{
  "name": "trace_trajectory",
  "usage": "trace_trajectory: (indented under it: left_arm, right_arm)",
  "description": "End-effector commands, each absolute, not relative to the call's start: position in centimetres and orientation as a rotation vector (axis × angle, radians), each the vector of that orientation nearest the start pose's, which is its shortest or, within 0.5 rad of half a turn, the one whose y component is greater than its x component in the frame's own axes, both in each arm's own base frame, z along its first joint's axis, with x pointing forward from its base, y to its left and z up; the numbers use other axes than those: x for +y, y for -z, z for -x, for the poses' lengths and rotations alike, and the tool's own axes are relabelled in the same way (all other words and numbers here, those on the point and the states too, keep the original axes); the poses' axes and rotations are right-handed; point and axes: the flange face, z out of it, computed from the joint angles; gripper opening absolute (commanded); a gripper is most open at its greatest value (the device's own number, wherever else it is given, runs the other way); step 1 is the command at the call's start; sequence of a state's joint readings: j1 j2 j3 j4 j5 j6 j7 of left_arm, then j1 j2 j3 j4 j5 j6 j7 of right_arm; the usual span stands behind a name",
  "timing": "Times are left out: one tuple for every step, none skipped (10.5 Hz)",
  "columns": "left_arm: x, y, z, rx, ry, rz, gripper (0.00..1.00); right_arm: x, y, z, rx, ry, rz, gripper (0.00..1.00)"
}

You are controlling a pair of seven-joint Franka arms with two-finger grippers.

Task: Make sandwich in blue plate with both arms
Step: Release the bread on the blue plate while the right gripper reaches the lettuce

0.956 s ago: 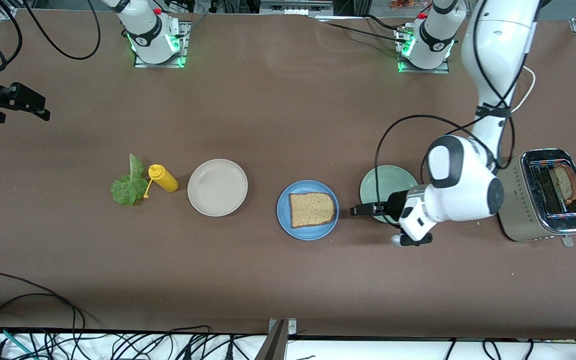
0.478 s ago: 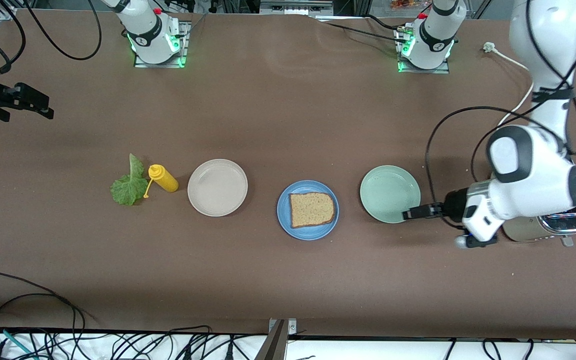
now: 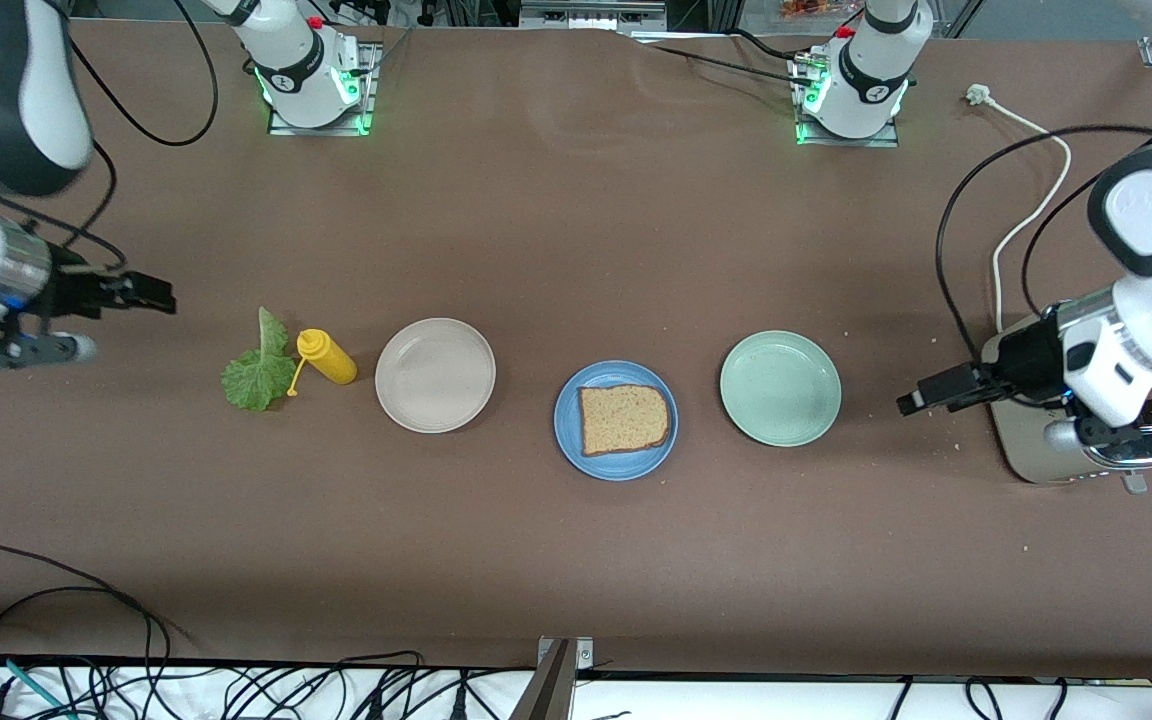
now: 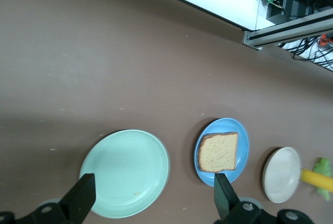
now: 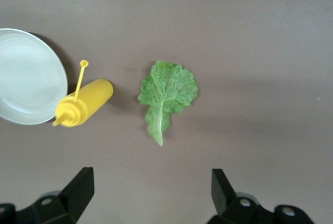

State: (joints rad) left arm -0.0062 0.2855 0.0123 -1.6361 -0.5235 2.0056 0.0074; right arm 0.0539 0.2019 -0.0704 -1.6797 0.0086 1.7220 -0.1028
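Note:
The blue plate (image 3: 616,468) sits mid-table with one brown bread slice (image 3: 623,418) flat on it and nothing on top. The ruffled green lettuce leaf (image 3: 258,375) lies on the table toward the right arm's end. My left gripper (image 3: 911,402) hangs open and empty over bare table between the pale green plate (image 3: 781,388) and the toaster. In the left wrist view the plate (image 4: 243,146) and slice (image 4: 218,152) lie ahead of its gripper (image 4: 152,182). My right gripper (image 3: 158,297) is open and empty over the table near the lettuce (image 5: 166,91), which lies just ahead of this gripper (image 5: 150,177).
A yellow squeeze bottle (image 3: 328,357) lies beside the lettuce, its cap tether clear of the leaf. A beige plate (image 3: 435,375) stands between bottle and blue plate. The silver toaster (image 3: 1036,455) sits under the left arm's wrist, its white cord (image 3: 1021,215) trailing toward the bases.
The left arm pulled back from beside the blue plate, past the green plate, to the toaster. The right arm swung in from the table's end toward the lettuce. Both grippers stayed open.

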Motion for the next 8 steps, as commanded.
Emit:
trace_trajectory:
  left_arm:
    - [-2.5, -53.8, -60.8, -0.106, 0.277, 3.384, 1.0]
    - [-2.4, -56.0, -59.4, -0.064, 0.262, 3.351, 1.0]
    - [-2.1, -58.2, -57.9, -0.022, 0.241, 3.301, 1.0]
    - [-1.9, -60.0, -56.5, 0.013, 0.216, 3.241, 1.0]
    - [-1.9, -61.4, -55.3, 0.045, 0.188, 3.192, 1.0]
    - [-2.0, -62.1, -54.8, 0.063, 0.141, 3.155, 1.0]
    - [-2.1, -62.8, -54.4, 0.078, 0.101, 3.11, 1.0]
    - [-2.9, -63.2, -54.0, 0.105, 0.062, 3.075, 1.0]
  right_arm:
    - [-0.1, -37.2, -59.3, -0.12, -0.232, 3.124, 1.0]
    - [-0.2, -33.7, -57.8, -0.112, -0.229, 3.125, 1.0]
    - [-0.5, -30.7, -56.4, -0.093, -0.239, 3.128, 1.0]
    - [-0.6, -26.9, -55.2, -0.084, -0.278, 3.13, 1.0]
    - [-0.9, -22.5, -53.9, -0.066, -0.326, 3.13, 1.0]
    - [-1.1, -19.8, -53.5, -0.062, -0.303, 3.137, 1.0]
    - [-1.0, -18.9, -53.5, -0.058, -0.287, 3.141, 1.0]
    - [-0.7, -19.2, -53.8, -0.027, -0.27, 3.145, 0.98]
